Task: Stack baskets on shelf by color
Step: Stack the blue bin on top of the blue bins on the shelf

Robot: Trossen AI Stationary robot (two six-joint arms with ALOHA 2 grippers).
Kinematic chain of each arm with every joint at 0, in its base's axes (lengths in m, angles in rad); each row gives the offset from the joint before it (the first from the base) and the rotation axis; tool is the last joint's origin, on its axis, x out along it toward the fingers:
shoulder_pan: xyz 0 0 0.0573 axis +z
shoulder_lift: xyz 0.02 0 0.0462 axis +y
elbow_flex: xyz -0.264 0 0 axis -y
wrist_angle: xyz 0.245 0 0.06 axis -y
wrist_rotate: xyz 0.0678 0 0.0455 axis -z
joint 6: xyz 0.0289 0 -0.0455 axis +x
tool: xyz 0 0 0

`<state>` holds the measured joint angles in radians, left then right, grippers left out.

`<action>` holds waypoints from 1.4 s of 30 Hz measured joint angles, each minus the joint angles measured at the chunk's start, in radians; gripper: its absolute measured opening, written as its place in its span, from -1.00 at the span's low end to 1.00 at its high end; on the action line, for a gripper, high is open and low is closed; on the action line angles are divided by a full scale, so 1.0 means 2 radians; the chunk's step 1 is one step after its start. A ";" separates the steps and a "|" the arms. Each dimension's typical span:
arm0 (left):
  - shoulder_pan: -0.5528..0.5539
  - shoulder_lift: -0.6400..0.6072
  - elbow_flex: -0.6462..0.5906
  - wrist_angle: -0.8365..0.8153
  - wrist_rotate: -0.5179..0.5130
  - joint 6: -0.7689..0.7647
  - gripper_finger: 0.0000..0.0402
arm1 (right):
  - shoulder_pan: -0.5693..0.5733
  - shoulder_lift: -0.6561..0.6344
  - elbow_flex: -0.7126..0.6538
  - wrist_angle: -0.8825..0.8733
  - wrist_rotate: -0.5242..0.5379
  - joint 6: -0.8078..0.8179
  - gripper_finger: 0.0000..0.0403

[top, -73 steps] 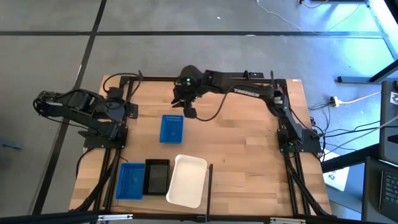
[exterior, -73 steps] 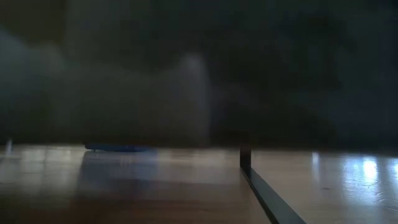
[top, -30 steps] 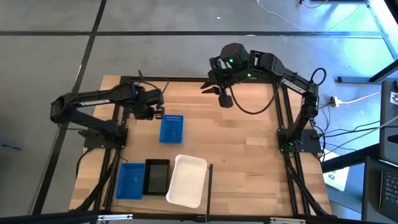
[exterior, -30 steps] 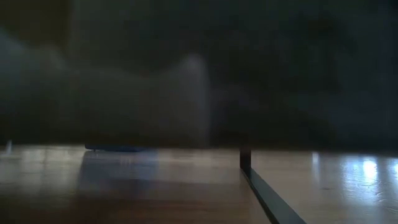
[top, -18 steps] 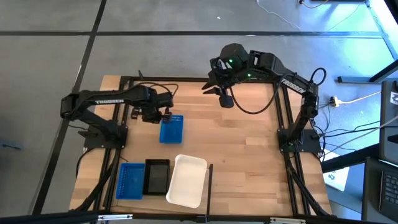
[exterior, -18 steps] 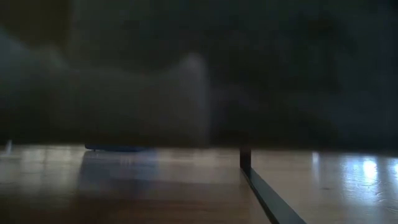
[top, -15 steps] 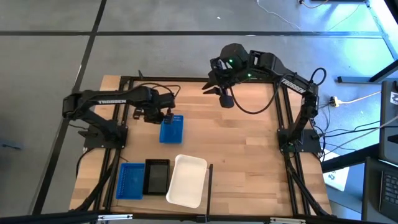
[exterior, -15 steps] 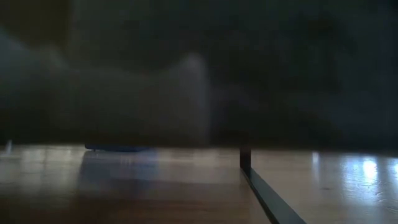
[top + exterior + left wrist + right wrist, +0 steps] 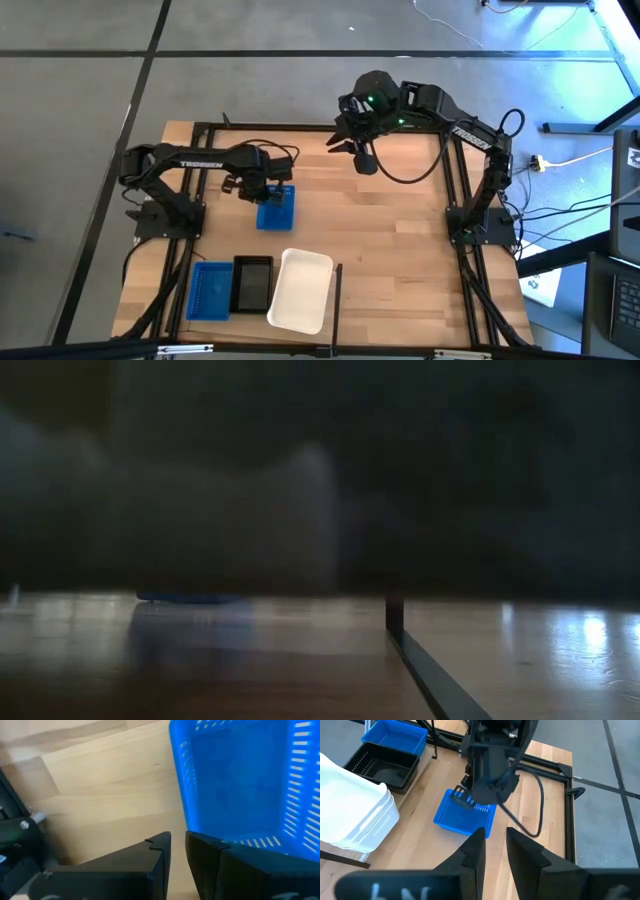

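Observation:
A lone blue slotted basket [image 9: 277,208] rests on its base on the wooden shelf [image 9: 390,240], left of centre. It also shows in the left wrist view [image 9: 235,780] and the right wrist view [image 9: 465,815]. My left gripper [image 9: 268,190] is at the basket's far left corner, fingers nearly together. My right gripper [image 9: 355,150] hangs high over the far edge, fingers nearly together, holding nothing. At the near edge stand a blue basket [image 9: 210,290], a black basket [image 9: 252,284] and a white basket [image 9: 300,290], side by side. My left gripper [image 9: 178,836] points down at the blue basket's corner [image 9: 186,822], one finger outside the wall and the other over the left rim. I cannot tell whether it touches the basket.
Black metal rails [image 9: 455,200] run along the shelf's sides and far edge, and a short rail [image 9: 400,630] stands by the white basket. Bare wood lies in the middle and right of the shelf. The low view is dark, showing a blue sliver [image 9: 190,598], bare wood and a black rail.
My left gripper has gone toward the table's right edge and a little nearer, from left of the blue basket to its far left corner. The basket has stayed where it was.

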<state>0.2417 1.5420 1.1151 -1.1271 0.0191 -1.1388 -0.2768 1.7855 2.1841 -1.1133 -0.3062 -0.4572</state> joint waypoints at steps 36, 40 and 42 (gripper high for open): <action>0.010 0.008 -0.037 0.030 0.002 0.028 -0.75 | 0.000 0.000 0.000 -0.007 0.000 0.002 -0.62; 0.018 -0.010 -0.037 0.035 0.021 0.038 -0.75 | 0.000 0.000 0.000 -0.007 0.000 0.002 -0.62; 0.021 -0.015 -0.037 0.037 0.021 0.038 -0.75 | 0.000 0.000 0.000 -0.007 0.000 0.002 -0.62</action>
<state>0.2831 1.5128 1.0415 -1.0527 0.0610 -1.0619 -0.2768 1.7855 2.1841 -1.1267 -0.3061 -0.4538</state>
